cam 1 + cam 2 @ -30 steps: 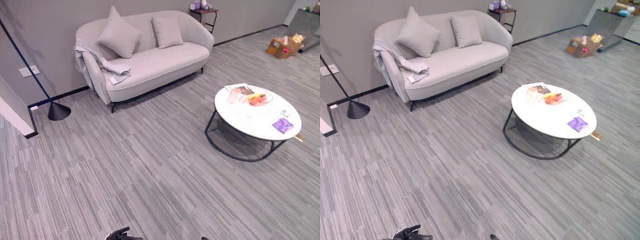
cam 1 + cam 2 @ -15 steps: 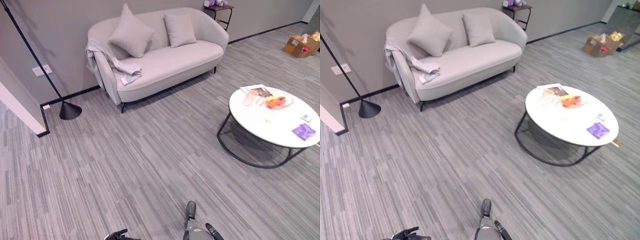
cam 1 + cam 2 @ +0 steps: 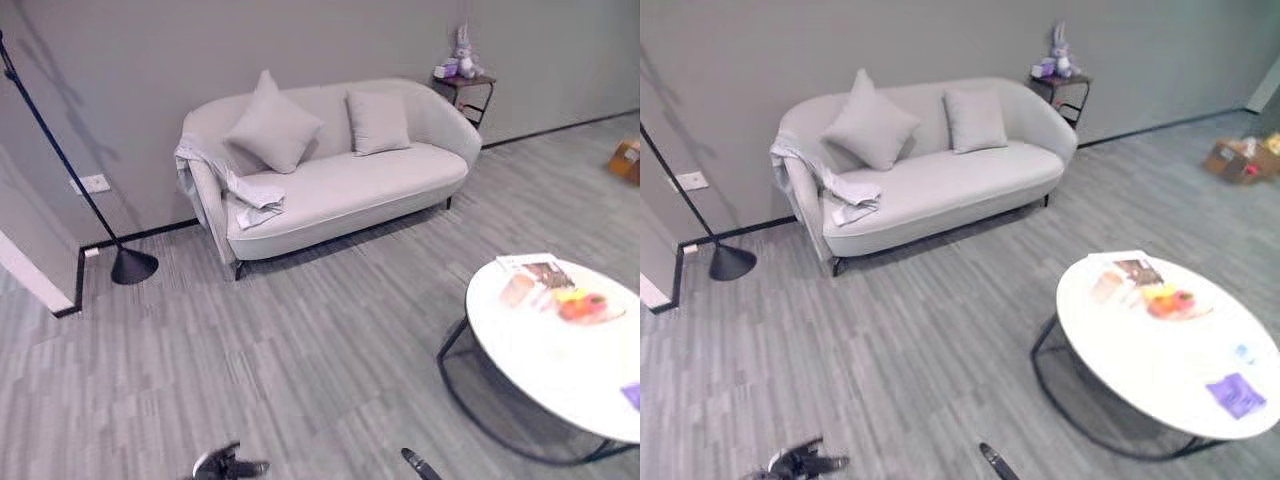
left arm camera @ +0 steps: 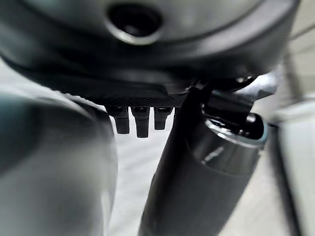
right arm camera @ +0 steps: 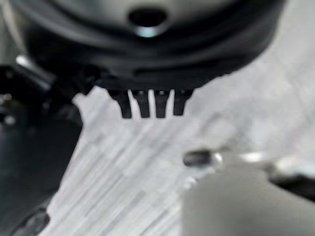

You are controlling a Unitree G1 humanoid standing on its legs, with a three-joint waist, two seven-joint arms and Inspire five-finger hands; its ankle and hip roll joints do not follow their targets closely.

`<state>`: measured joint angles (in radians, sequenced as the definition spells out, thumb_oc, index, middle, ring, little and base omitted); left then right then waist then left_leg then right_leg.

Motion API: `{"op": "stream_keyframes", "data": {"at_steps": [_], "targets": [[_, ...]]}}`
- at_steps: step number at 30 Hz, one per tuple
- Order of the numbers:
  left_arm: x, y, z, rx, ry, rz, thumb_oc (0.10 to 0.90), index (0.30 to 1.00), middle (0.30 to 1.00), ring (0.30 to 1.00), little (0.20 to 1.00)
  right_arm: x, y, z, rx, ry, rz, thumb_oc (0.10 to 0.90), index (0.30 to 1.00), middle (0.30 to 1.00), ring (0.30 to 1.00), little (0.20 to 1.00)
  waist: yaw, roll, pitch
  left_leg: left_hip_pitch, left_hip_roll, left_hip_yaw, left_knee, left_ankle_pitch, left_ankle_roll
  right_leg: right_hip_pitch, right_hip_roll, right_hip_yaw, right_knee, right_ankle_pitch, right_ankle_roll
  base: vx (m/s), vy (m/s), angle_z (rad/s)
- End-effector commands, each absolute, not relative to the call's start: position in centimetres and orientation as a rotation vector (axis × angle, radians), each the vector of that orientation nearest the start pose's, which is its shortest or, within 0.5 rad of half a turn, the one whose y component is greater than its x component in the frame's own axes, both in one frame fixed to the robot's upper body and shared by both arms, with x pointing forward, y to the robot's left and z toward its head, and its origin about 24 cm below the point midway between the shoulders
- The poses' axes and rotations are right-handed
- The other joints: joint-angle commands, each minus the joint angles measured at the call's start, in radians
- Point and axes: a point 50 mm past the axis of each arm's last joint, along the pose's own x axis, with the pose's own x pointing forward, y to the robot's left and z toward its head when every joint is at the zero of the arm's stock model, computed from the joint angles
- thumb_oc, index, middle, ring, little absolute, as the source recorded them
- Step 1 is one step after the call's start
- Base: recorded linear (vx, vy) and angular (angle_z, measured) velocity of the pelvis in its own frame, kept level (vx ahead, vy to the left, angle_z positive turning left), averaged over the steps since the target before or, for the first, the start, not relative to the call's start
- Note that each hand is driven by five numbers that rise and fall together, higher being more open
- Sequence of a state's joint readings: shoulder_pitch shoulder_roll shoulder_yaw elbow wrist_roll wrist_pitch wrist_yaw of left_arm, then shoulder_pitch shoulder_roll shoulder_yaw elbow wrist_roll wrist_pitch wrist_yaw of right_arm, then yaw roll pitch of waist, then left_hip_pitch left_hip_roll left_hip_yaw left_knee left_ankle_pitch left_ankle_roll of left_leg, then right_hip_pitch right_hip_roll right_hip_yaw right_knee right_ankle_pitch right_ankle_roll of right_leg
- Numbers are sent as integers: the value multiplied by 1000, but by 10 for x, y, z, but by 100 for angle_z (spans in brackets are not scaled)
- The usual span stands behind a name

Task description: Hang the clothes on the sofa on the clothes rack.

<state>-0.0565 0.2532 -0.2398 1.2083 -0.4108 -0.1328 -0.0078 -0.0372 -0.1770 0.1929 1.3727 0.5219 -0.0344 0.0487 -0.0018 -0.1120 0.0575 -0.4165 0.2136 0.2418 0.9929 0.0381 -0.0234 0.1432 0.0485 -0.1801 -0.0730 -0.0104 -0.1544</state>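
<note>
We see a light grey sofa standing against the grey wall. The clothes, a pale grey garment, lie draped over the sofa's left armrest, with one end spilling onto the seat cushion. Two cushions lean against the backrest: the larger one stands on a corner just beside the garment, the smaller one sits near the middle of the backrest.

A black clothes-rack base rests on the carpeted floor to the left of the sofa, its thin pole slanting up along the wall. A small side table stands at the sofa's right end and carries a plush toy.

A round white desk on a dark wire frame stands to the right, well apart from the sofa. It carries a magazine, a fruit bowl and a purple item.

The left robot hand hangs with its fingers straight and relaxed, holding nothing. The right robot hand likewise shows straight fingers above the floor, empty. Both hang well apart from the garment.
</note>
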Motion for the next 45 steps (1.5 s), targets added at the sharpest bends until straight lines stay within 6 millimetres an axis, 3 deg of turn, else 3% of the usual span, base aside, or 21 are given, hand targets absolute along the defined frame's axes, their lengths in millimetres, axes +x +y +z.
{"op": "stream_keyframes", "data": {"at_steps": [1, 3, 5, 8, 11, 13, 14, 15, 17, 18, 20, 21, 24, 28, 30, 34, 38, 40, 42, 43, 45], "targets": [[121, 179, -162, -120, 1083, 129, 800, 900, 900, 900, 900, 63, -227, -170, 109, 1288, -260, 800, 900, 900, 900, 900, 21, 68, 62, 232, -85, 39, -584, 78, -49, 3, -80, 15, -14, -28, 150, 308, -123, -20], [109, 188, -166, -127, 1124, 182, 800, 900, 900, 900, 900, 73, -220, -169, 51, 1256, -184, 800, 900, 900, 900, 900, 38, 77, 62, 242, -152, 31, -865, 126, -54, 50, -65, 7, -12, -49, 155, 354, -126, -43], [95, 195, -169, -104, 1174, 213, 800, 900, 900, 900, 900, 86, -211, -167, -31, 1212, -104, 800, 900, 900, 900, 900, 41, 86, 67, 246, -164, 68, -991, 167, -65, 75, -42, 1, 24, -86, 151, 356, -147, -61], [77, 204, -171, -115, 1214, 282, 800, 900, 900, 900, 900, 106, -200, -161, -119, 1121, 20, 800, 900, 900, 900, 900, 51, 95, 63, 272, -149, 197, -1031, 153, -59, 93, -11, 0, 105, -145, 143, 372, -142, -42], [64, 211, -172, -121, 1244, 319, 800, 900, 900, 900, 900, 112, -201, -157, -171, 1086, 88, 800, 900, 900, 900, 900, 57, 95, 45, 300, -168, 212, -1022, 130, -32, 106, 4, 11, 146, -167, 150, 395, -98, -3], [50, 220, -173, -121, 1276, 376, 800, 900, 900, 900, 900, 110, -201, -157, -200, 1090, 150, 800, 900, 900, 900, 900, 91, 62, 6, 338, -216, 195, -1024, 78, 7, 105, -31, -13, 255, -113, 221, 483, -72, 8], [50, 220, -173, -121, 1276, 376, 800, 900, 900, 900, 900, 110, -201, -157, -200, 1090, 150, 800, 900, 900, 900, 900, 91, 62, 6, 338, -216, 195, -1024, 78, 7, 105, -31, -13, 255, -114, 221, 501, -29, -1], [52, 222, -172, -120, 1263, 373, 800, 900, 900, 900, 900, 107, -203, -157, -164, 1095, 144, 800, 900, 900, 900, 900, 97, 46, -13, 382, -249, 219, -1041, 43, 42, 57, -77, -37, 426, -7, 317, 445, -13, 8], [61, 224, -170, -103, 1237, 364, 800, 900, 900, 900, 900, 104, -203, -158, -128, 1104, 115, 800, 900, 900, 900, 900, 82, 37, -11, 426, -279, 210, -1050, 12, 76, -18, -148, -60, 626, 133, 411, 460, -26, 6], [68, 224, -169, -92, 1216, 352, 800, 900, 900, 900, 900, 103, -203, -159, -118, 1106, 97, 800, 900, 900, 900, 900, 71, 40, -5, 449, -286, 199, -1059, 5, 89, -63, -179, -66, 716, 168, 414, 317, -10, 10], [90, 222, -165, -71, 1151, 318, 800, 900, 900, 900, 900, 107, -202, -157, -99, 1078, 68, 800, 900, 900, 900, 900, 47, 55, 12, 497, -285, 172, -1080, -14, 106, -160, -227, -82, 831, 111, 378, 297, -42, 43], [112, 215, -160, -59, 1081, 272, 800, 900, 900, 900, 900, 112, -203, -153, -68, 1027, 40, 800, 900, 900, 900, 900, 24, 71, 27, 524, -271, 141, -1080, -31, 99, -207, -250, -102, 757, 29, 329, 228, -94, 85], [128, 208, -156, -44, 1032, 231, 800, 900, 900, 900, 900, 116, -205, -149, -46, 985, 11, 800, 900, 900, 900, 900, -5, 91, 36, 540, -245, 110, -1080, -43, 78, -207, -235, -104, 564, -43, 280, 197, -204, 89], [137, 205, -154, -5, 1021, 205, 800, 900, 900, 900, 900, 115, -207, -148, -28, 973, -17, 800, 900, 900, 900, 900, -35, 80, 38, 550, -225, 73, -1080, -70, 46, -231, -193, 131, 74, 65, 290, 208, -308, 49], [136, 205, -155, 4, 1030, 210, 800, 900, 900, 900, 900, 116, -204, -148, -29, 974, 0, 800, 900, 900, 900, 900, -41, 70, 36, 569, -215, 53, -1075, -85, 34, -271, -207, 200, 35, 126, 311, 287, -332, 52], [117, 212, -160, -26, 1081, 270, 800, 900, 900, 900, 900, 117, -206, -145, -78, 965, 45, 800, 900, 900, 900, 900, -37, 42, 23, 602, -173, -2, -946, -158, 19, -237, -195, 204, 73, 111, 307, 327, -404, 109], [94, 198, -168, -127, 1145, 315, 800, 900, 900, 900, 900, 134, -225, -129, -120, 855, 13, 800, 900, 900, 900, 900, -35, 36, 34, 420, -105, -55, -547, -80, -9, -127, -152, 135, 26, 71, 241, 175, -406, 65], [90, 201, -168, -117, 1153, 320, 800, 900, 900, 900, 900, 141, -233, -123, -165, 826, -8, 800, 900, 900, 900, 900, -25, 21, 57, 332, -54, -13, -373, -28, -9, -55, -129, 89, -14, 45, 198, 169, -356, 63], [90, 201, -168, -117, 1153, 320, 800, 900, 900, 900, 900, 141, -233, -123, -165, 826, -8, 800, 900, 900, 900, 900, -26, 22, 57, 331, -53, -14, -371, -28, -10, -55, -128, 88, -14, 45, 198, 109, -97, 59], [85, 205, -168, -131, 1152, 355, 800, 900, 900, 900, 900, 144, -236, -122, -244, 841, 9, 800, 900, 900, 900, 900, -17, 25, 67, 336, -9, 38, -414, -22, -32, -18, -128, 60, -14, 11, 196, 299, -108, 39], [73, 210, -170, -149, 1189, 413, 800, 900, 900, 900, 900, 151, -244, -115, -316, 801, -4, 800, 900, 900, 900, 900, -16, 28, 45, 381, 7, 51, -799, 11, -58, -7, -165, 5, -14, -26, 216, 367, -17, 0]]}}
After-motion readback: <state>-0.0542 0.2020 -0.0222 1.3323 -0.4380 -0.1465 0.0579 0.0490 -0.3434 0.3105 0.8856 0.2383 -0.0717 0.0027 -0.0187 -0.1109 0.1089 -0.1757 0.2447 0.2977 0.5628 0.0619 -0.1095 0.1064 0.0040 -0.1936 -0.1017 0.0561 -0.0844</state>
